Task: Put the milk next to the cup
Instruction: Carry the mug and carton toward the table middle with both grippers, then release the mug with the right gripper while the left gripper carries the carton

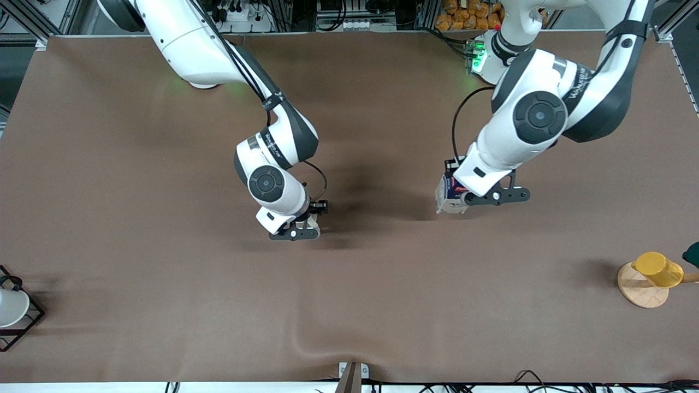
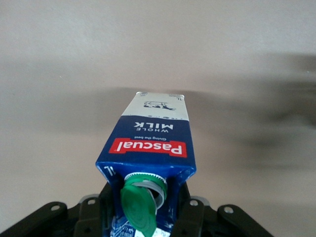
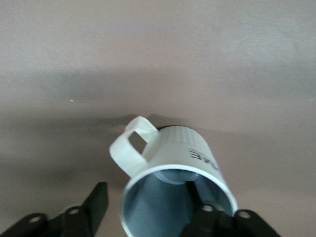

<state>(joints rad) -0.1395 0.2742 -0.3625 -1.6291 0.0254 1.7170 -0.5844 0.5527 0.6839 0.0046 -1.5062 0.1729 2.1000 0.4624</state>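
The milk (image 1: 446, 195) is a dark blue gable-top carton with a green cap and whitish lower sides, upright at mid-table. My left gripper (image 1: 456, 188) is shut on its top. In the left wrist view the carton (image 2: 150, 133) sits between the fingers (image 2: 197, 219), its base well above the cloth. The cup (image 1: 313, 221), a cream-white mug with a grey inside, stands apart from the milk, toward the right arm's end. My right gripper (image 1: 304, 219) is open at its rim. In the right wrist view one finger (image 3: 193, 195) is inside the mug (image 3: 182, 153) and the other is outside, clear of the wall.
A yellow cup (image 1: 658, 269) lies on a round wooden stand (image 1: 639, 289) at the left arm's end, near the front camera, with a dark green object (image 1: 692, 254) beside it. A white cup (image 1: 10, 307) sits in a black wire rack (image 1: 27, 322) at the right arm's end. The brown cloth (image 1: 327, 341) is wrinkled.
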